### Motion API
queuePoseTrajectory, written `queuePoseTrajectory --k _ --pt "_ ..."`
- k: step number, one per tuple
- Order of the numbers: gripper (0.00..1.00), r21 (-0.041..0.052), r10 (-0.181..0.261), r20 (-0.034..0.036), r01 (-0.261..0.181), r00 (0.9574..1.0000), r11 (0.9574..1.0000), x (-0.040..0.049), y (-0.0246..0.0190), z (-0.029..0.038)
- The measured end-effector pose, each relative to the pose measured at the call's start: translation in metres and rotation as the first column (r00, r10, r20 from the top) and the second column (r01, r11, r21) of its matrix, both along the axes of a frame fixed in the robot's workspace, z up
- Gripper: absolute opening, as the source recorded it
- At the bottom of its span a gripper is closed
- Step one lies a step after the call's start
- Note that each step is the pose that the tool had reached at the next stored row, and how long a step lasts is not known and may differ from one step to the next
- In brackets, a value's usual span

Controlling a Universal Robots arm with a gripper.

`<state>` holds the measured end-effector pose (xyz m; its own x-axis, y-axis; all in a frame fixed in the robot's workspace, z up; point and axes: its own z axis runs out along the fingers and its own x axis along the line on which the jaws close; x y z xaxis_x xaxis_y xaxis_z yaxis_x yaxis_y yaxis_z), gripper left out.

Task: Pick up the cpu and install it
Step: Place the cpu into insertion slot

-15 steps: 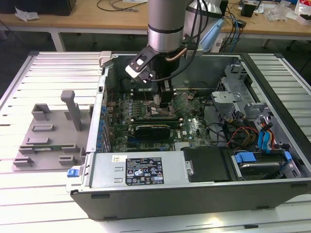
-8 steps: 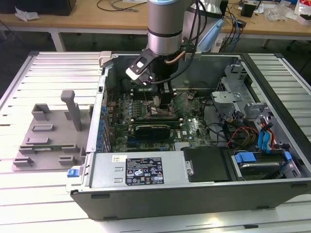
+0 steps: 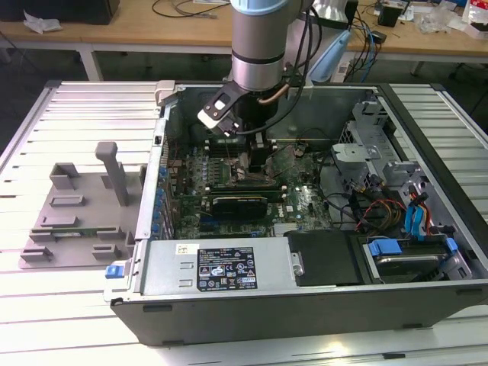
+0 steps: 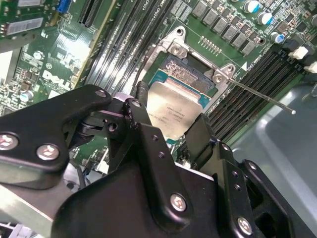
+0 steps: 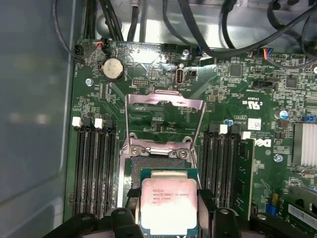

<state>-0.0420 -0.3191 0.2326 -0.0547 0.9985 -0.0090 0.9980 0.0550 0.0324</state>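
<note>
Silver-grey cpu (image 5: 168, 204) is pinched between the jaws of the black gripper (image 4: 172, 124), over the open motherboard socket (image 5: 148, 167).

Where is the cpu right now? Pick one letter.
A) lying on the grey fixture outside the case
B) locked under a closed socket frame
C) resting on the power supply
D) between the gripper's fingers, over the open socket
D: in both wrist views the cpu sits clamped in the gripper, just over the open socket, whose metal frame is flipped up.
</note>
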Motion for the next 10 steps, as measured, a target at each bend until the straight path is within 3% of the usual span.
queuePoseTrajectory --k 5,8,10 --pt "0.55 -0.0081 0.0 -0.0077 0.0 1.0 1.0 0.0 0.006 -0.0077" --pt "0.55 -0.0237 0.0 -0.0093 -0.001 1.0 0.9997 0.0 0.0069 -0.0091" --pt "0.55 -0.0244 0.0 -0.0091 -0.001 1.0 0.9997 0.0 0.007 -0.0101"
